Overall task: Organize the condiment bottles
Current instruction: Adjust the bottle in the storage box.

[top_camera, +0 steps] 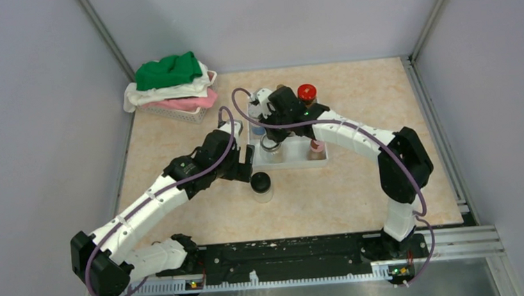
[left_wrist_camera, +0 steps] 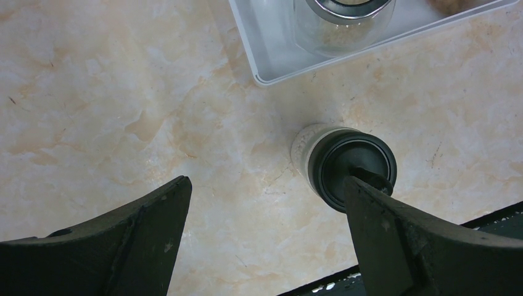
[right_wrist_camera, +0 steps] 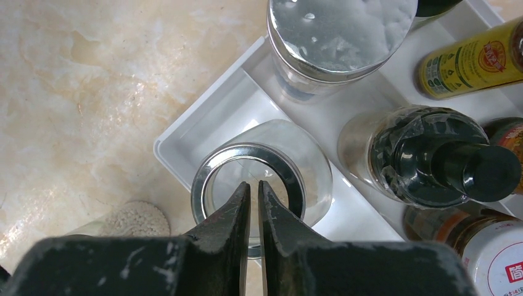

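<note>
A white tray holds several condiment bottles: a red-capped one, a pink-capped one and a silver-ringed glass jar. A black-capped jar stands on the table in front of the tray. My left gripper is open and empty beside it; in the left wrist view the jar sits just by the right finger, outside the jaws. My right gripper is shut and empty, its tips just over the silver-ringed jar. A silver-lidded jar, a yellow-labelled bottle and a black-capped bottle stand around it.
A basket of folded clothes sits at the back left. The tray's near corner lies just beyond my left gripper. The black rail runs along the table's near edge. Walls close in the table on both sides.
</note>
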{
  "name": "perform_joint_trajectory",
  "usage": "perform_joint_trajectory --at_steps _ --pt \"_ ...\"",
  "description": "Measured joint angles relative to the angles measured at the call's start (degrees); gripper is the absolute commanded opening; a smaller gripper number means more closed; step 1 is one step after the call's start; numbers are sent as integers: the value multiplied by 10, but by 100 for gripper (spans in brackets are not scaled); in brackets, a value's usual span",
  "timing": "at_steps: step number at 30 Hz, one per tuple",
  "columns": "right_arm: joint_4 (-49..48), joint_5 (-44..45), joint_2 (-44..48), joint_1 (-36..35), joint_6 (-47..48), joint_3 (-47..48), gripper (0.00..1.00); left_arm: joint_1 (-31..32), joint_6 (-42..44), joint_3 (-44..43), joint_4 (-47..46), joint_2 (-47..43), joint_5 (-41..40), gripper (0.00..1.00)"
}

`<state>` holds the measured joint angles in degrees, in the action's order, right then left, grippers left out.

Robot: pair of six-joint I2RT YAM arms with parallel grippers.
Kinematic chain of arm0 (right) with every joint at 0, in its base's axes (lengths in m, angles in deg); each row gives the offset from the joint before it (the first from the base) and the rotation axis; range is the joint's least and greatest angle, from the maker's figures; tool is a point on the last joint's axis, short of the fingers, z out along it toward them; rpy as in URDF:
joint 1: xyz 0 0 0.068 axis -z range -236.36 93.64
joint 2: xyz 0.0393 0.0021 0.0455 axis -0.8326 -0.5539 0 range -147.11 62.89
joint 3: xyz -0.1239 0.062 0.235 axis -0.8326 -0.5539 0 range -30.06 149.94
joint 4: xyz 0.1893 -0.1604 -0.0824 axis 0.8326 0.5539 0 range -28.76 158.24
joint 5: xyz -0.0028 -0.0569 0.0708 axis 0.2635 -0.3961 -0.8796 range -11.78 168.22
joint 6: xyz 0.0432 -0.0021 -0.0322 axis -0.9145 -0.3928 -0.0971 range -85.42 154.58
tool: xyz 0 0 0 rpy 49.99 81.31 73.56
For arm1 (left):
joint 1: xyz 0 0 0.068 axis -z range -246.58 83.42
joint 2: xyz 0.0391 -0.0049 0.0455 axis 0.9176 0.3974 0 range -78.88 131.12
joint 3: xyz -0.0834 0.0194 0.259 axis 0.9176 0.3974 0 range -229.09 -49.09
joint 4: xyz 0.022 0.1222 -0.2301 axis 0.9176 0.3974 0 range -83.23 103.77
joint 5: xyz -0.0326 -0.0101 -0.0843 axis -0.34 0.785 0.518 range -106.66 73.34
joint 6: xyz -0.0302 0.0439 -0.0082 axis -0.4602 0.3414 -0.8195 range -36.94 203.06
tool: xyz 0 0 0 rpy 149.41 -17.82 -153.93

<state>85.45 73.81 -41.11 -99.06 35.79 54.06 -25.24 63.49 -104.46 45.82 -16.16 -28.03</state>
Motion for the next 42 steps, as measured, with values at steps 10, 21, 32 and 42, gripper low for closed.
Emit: perform_joint_trajectory --at_steps 10,21,32,42 --pt "0 17 4 0 -2 0 23 0 0 0 0 0 0 99" --pt "4 73 94 8 -17 -2 26 0 0 0 0 0 0 99" --pt "8 95 126 16 -49 -155 23 0 1 0 0 0 -7 99" --pt "-47 67 106 27 -62 -192 21 0 6 -28 -6 64 -16 99"
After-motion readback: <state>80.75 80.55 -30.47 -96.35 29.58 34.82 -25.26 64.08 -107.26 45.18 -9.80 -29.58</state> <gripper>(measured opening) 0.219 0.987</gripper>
